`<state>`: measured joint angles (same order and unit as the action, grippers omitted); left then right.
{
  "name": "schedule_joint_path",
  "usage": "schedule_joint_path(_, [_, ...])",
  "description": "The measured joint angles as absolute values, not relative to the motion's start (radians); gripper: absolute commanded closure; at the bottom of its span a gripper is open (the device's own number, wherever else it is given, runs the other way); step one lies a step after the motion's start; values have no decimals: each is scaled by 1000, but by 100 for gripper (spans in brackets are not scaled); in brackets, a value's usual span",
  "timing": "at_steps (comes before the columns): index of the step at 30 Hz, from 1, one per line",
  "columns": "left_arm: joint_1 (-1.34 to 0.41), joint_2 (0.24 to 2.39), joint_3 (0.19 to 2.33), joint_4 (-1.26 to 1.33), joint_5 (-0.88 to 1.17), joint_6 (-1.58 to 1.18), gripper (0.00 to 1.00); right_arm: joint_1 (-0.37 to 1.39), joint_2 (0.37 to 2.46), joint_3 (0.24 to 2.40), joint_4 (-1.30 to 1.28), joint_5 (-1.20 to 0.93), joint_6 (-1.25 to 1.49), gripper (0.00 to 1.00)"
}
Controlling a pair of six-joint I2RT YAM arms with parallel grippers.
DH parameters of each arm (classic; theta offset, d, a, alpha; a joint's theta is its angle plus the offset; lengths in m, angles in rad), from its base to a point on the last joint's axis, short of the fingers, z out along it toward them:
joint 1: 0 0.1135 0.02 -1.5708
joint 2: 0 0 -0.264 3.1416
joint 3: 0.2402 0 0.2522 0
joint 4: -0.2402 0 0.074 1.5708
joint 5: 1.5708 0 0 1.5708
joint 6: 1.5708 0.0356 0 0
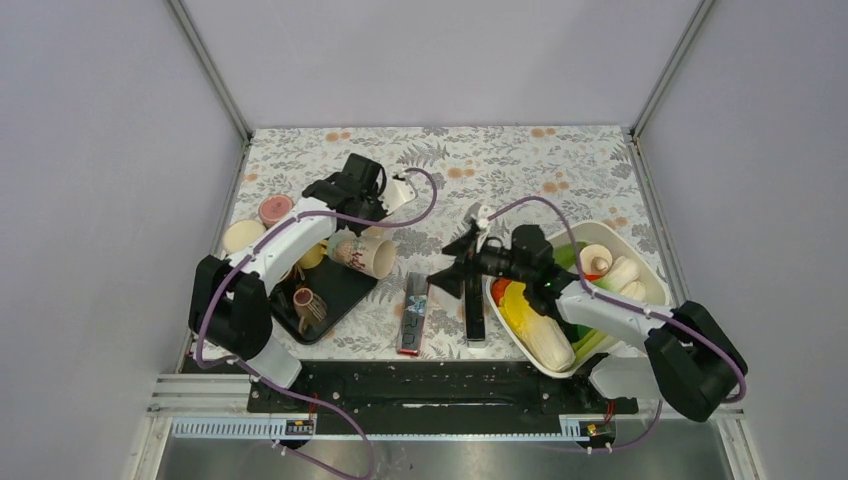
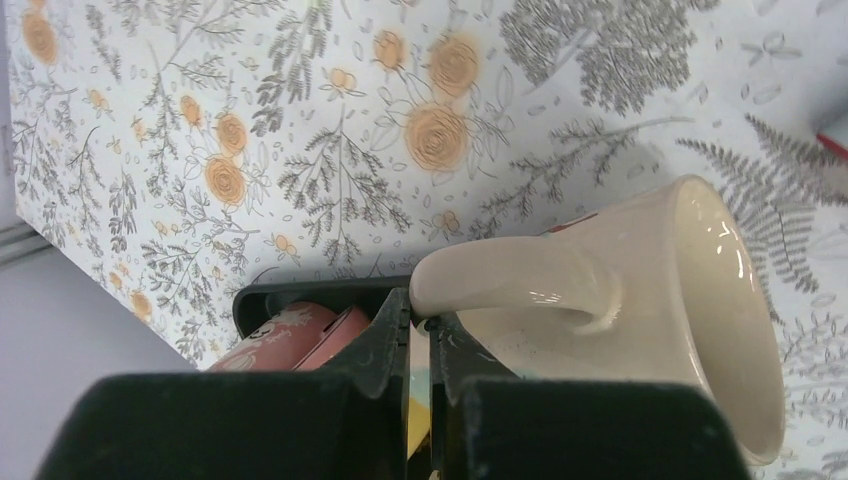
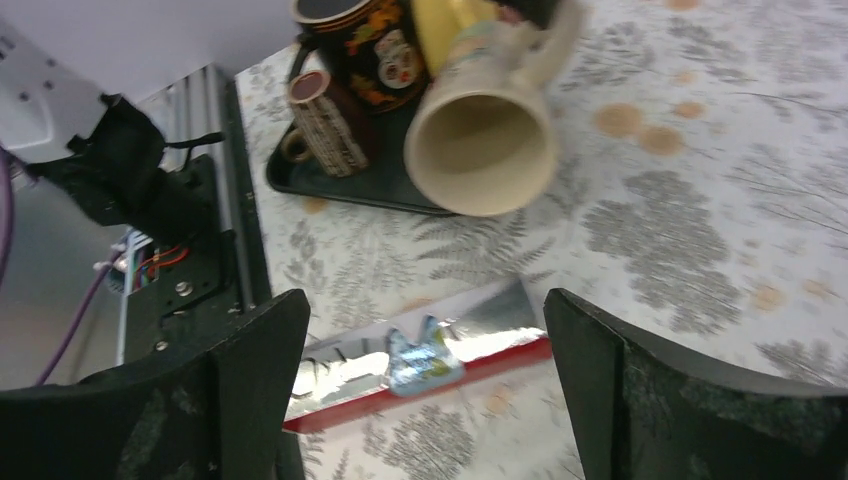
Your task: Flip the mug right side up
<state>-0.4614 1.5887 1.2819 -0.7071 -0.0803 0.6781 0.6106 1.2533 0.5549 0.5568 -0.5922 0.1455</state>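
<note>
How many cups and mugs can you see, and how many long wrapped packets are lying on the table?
Cups and mugs: 6 (cream mug, brown mug, dark mug, yellow cup, pink cup, another cream cup)
Long packets: 2 (silver and red packet, black packet)
Total: 8

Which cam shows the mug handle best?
Left wrist: the mug handle fills mid-frame, with the left tool shut on its end. Top external shows the mug small, handle not discernible. Right wrist shows mainly its mouth, handle partly at the top.
</note>
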Motion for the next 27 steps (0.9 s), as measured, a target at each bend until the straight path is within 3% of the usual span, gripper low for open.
schedule_joint_path(6, [-433, 1552, 1227, -633, -54, 628, 100, 878, 1455, 654, 628, -428, 152, 8])
schedule_joint_path(11, [-430, 1547, 1204, -635, -27, 604, 100, 931, 1682, 800, 678, -319, 200, 10])
schedule_joint_path(15, [-421, 1542, 1201, -636, -4, 589, 100, 952, 1813, 916, 693, -271, 234, 20])
schedule_joint_path(17, [-414, 1539, 1202, -637, 8, 576, 100, 962, 1869, 972, 705, -257, 260, 35])
schedule_joint_path(21, [-397, 1535, 1202, -636, 30, 546, 100, 976, 1946, 1028, 738, -246, 310, 91])
schedule_joint_path(22, [-390, 1533, 1202, -638, 38, 538, 100, 979, 1958, 1030, 742, -243, 324, 100])
schedule_joint_path(23, [-381, 1529, 1203, -649, 45, 532, 100, 979, 1961, 1029, 735, -241, 357, 100])
schedule_joint_path(24, [-368, 1521, 1204, -662, 48, 524, 90, 979, 1961, 1026, 727, -223, 358, 100])
schedule_joint_path(27, [-332, 1513, 1227, -682, 118, 499, 14, 976, 1924, 1024, 681, -203, 313, 100])
